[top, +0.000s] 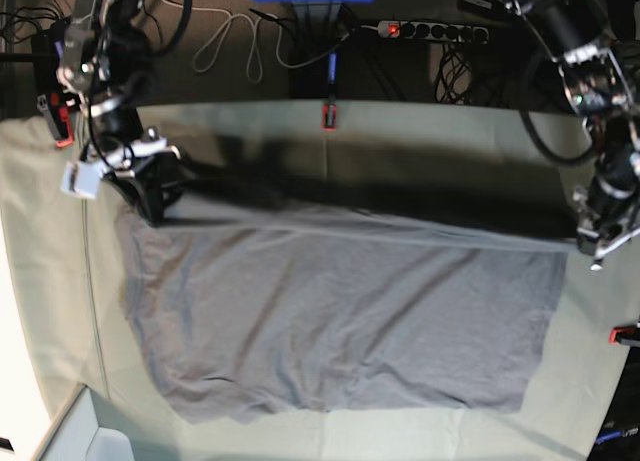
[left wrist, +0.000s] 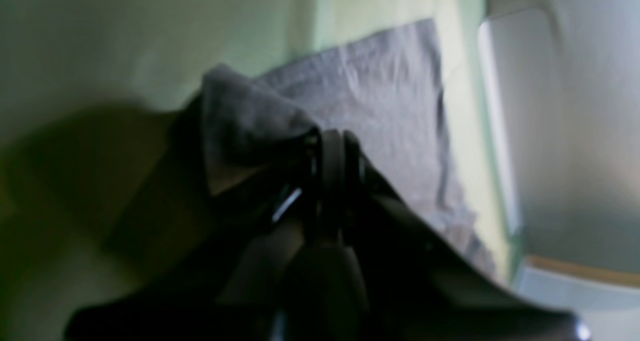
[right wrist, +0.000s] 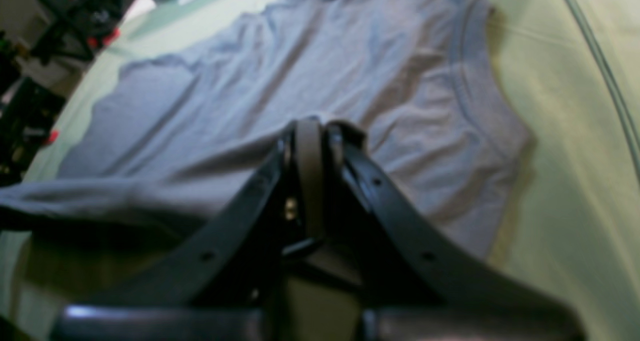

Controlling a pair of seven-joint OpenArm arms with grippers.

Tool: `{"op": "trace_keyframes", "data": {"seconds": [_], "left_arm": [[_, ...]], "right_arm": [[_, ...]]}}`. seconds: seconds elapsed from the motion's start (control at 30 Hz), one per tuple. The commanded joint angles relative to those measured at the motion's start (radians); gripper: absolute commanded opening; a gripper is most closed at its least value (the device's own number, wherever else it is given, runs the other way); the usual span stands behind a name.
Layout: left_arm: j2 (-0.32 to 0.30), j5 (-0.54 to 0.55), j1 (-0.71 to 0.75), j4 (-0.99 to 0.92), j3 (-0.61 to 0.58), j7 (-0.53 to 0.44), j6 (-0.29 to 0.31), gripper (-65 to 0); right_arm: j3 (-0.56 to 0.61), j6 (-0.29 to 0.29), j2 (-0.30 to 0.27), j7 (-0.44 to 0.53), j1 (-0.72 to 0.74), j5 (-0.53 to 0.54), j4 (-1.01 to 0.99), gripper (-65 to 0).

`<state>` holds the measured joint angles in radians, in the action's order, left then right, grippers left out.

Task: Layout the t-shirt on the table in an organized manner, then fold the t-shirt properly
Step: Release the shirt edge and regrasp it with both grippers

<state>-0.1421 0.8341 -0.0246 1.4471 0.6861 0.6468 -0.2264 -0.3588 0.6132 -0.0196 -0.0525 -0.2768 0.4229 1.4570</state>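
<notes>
t-shirt (top: 340, 331) spread across table (top: 420, 141), far edge lifted taut — left gripper (left wrist: 332, 138) and right gripper (right wrist: 312, 126) each clamped on cloth, seen in base and wrist views.

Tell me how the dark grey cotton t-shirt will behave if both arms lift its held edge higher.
The dark grey cotton t-shirt probably drapes limply from its edge, held taut between the shut left gripper and right gripper. Creases suggest it bunches easily. It likely drags across the table.

The base camera looks steeply down on the table (top: 330, 131); both wrist cameras sit close above the same t-shirt (top: 340, 326) there.
</notes>
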Motion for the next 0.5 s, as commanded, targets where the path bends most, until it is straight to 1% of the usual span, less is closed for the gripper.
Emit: {"op": "trace_keyframes", "data": {"seconds": [0.0,0.07,0.17,0.23,0.33,0.4,0.47], "left_arm": [[-0.020,-0.008,-0.044,0.001,-0.016,-0.008,0.011,-64.9],[-0.021,-0.051,-0.079,-0.026,-0.032,-0.009,0.011,-64.9],[-0.021,-0.108,-0.127,-0.053,-0.038,-0.009,0.011,-64.9],[-0.021,-0.137,-0.148,-0.076,-0.038,-0.009,0.011,-64.9],[-0.021,-0.164,-0.173,-0.108,-0.045,-0.009,0.011,-64.9],[-0.026,-0.164,-0.179,-0.125,-0.067,-0.009,0.011,-64.9],[-0.043,-0.161,-0.179,-0.141,-0.099,-0.009,0.011,-64.9]], "right_arm": [[-0.004,0.018,-0.019,0.036,0.032,0.017,0.001,-65.0],[-0.004,0.018,-0.029,0.036,0.081,0.017,-0.042,-65.0],[-0.004,0.018,-0.069,0.035,0.153,0.017,-0.106,-65.0],[-0.003,0.018,-0.076,0.033,0.202,0.015,-0.146,-65.0],[-0.003,0.018,-0.108,-0.020,0.271,0.015,-0.209,-65.0],[-0.003,0.018,-0.113,-0.054,0.311,0.015,-0.246,-65.0],[-0.003,0.018,-0.115,-0.068,0.351,0.015,-0.279,-65.0]]}}
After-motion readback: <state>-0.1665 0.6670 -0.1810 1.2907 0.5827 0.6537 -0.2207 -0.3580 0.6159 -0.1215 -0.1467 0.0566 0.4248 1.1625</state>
